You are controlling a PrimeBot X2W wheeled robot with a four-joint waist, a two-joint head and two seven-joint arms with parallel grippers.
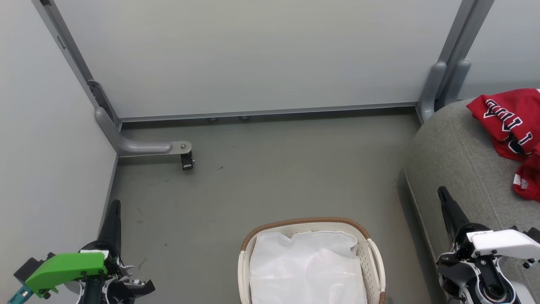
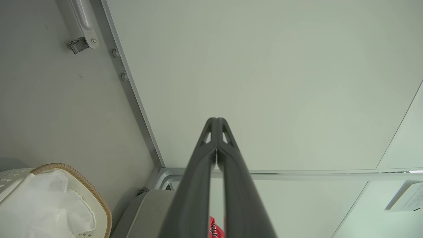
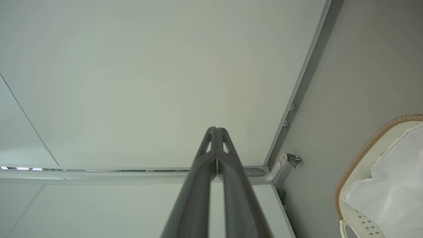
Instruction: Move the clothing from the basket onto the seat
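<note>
Red clothing (image 1: 512, 126) on grey seat (image 1: 455, 169); basket (image 1: 373, 253) emptied.

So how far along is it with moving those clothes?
Nearly finished, it seems. Done: the red clothing lies on the grey seat, and the basket holds its white liner sheet, with no red visible. In hand: nothing; the left end effector and right end effector are both shut and empty. Left: apparently nothing, though the head view cuts off the basket's near end.
</note>
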